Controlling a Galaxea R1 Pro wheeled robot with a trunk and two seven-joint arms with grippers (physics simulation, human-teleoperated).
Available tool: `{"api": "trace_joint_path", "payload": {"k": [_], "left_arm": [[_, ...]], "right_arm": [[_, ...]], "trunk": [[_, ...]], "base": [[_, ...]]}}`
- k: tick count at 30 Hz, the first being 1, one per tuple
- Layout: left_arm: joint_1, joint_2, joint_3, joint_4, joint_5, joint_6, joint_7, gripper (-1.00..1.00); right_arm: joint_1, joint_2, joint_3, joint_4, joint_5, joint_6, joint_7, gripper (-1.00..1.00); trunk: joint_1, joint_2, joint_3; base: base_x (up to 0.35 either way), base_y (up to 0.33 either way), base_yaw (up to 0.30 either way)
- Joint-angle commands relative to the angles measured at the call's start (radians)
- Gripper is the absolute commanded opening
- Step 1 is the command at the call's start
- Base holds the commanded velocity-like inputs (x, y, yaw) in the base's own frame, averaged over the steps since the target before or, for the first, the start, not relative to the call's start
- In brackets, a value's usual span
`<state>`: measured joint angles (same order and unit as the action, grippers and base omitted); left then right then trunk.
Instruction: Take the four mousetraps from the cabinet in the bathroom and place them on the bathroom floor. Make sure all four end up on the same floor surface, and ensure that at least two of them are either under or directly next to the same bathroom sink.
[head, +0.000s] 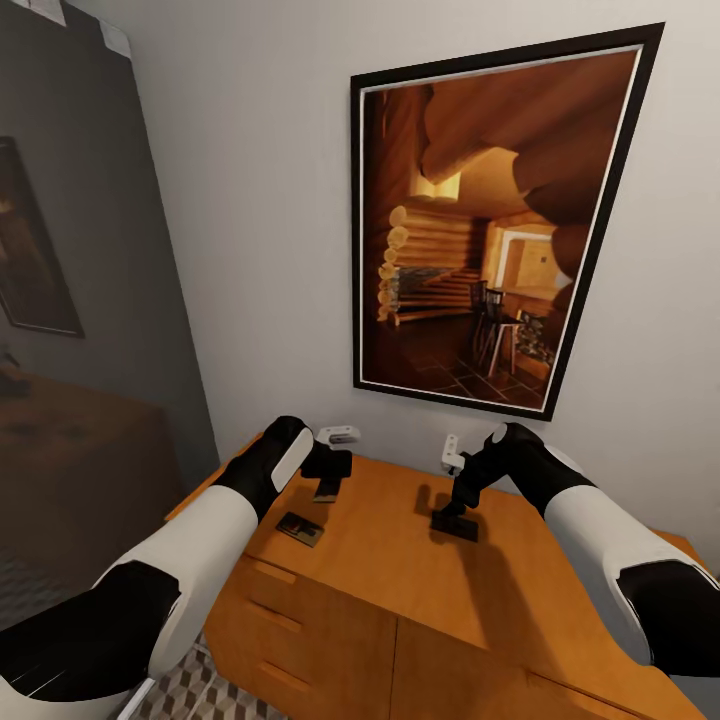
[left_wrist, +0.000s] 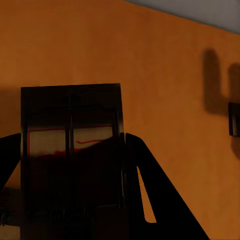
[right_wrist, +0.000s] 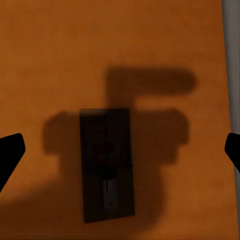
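One mousetrap (left_wrist: 71, 150) sits pinched in my left claw (head: 327, 487), lifted just off the cabinet (head: 400, 560) top — the wrist view has the board clamped between both dark fingers (left_wrist: 165, 200). A second mousetrap (head: 300, 528) lies flat near the cabinet's front left edge, and a third mousetrap (right_wrist: 107, 165) lies flat right under my right claw (head: 455, 522), whose fingertips stand wide to either side of it, not touching. I can't spot a fourth.

The risks from here, as I judge it: the left grip catches only one end of the board, so a quick swing could twist it loose; and the right claw could come down off-centre and shove its trap instead of straddling it.

Both arms reach forward over the top, forearms angled inward, wrists bent so the claws point down at the wood, just below the framed picture (head: 490, 220).
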<state>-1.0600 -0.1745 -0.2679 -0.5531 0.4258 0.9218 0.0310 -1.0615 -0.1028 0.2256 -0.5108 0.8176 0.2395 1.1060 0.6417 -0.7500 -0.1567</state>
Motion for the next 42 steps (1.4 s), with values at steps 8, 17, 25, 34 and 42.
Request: {"api": "trace_joint_path", "payload": {"k": [8,17,25,34,42], "left_arm": [[0.000,0.000,-0.001,0.002,-0.003,0.000,0.000,-1.00],[0.000,0.000,-0.018,0.003,-0.003,0.000,0.000,-1.00],[0.000,0.000,-0.063,0.002,-0.001,-0.002,-0.006,-1.00],[0.000,0.000,-0.068,0.002,-0.001,-0.003,-0.006,-1.00],[0.000,0.000,-0.068,0.002,-0.001,-0.003,-0.006,-1.00]], "right_arm": [[0.000,0.000,0.000,0.000,0.000,0.000,0.000,1.00],[0.000,0.000,0.000,0.000,0.000,0.000,0.000,1.00],[0.000,0.000,0.000,0.000,0.000,0.000,0.000,1.00],[0.000,0.000,0.001,0.000,0.000,0.000,0.015,1.00],[0.000,0.000,0.001,0.000,0.000,-0.036,0.109,1.00]], "trunk": [[0.000,0.000,0.000],[0.000,0.000,0.000],[0.000,0.000,0.000],[0.000,0.000,0.000],[0.000,0.000,0.000]], "base": [[0.000,-0.001,0.000],[0.000,-0.049,0.000],[0.000,-0.021,0.000],[0.000,-0.001,0.000],[0.000,0.000,0.000]]}}
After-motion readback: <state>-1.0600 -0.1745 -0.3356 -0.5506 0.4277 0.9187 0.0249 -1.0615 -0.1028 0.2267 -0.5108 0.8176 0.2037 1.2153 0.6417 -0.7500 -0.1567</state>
